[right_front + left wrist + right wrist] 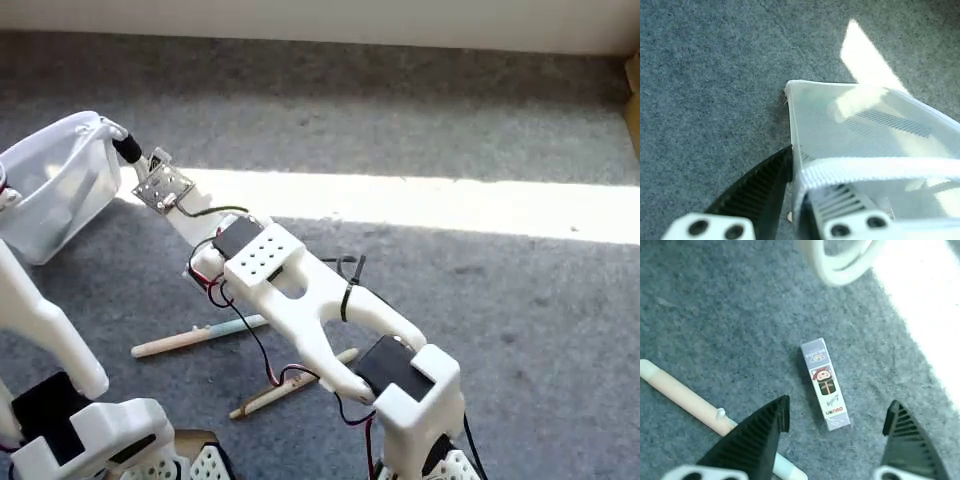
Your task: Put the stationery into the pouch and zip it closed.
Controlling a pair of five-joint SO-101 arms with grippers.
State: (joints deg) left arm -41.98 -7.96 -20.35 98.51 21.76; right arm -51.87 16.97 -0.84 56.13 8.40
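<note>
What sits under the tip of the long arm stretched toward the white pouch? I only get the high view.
Observer: A small eraser in a printed sleeve, lying flat on the carpet below the open right gripper.
Operator: Is anything holding the pouch?
Observer: Yes, the left gripper is shut on its edge, beside a white strap.
Operator: Anything near the eraser?
Observer: A cream pen lies beside it, not touching.

The pouch is translucent mesh plastic, the carpet rough and matt.
</note>
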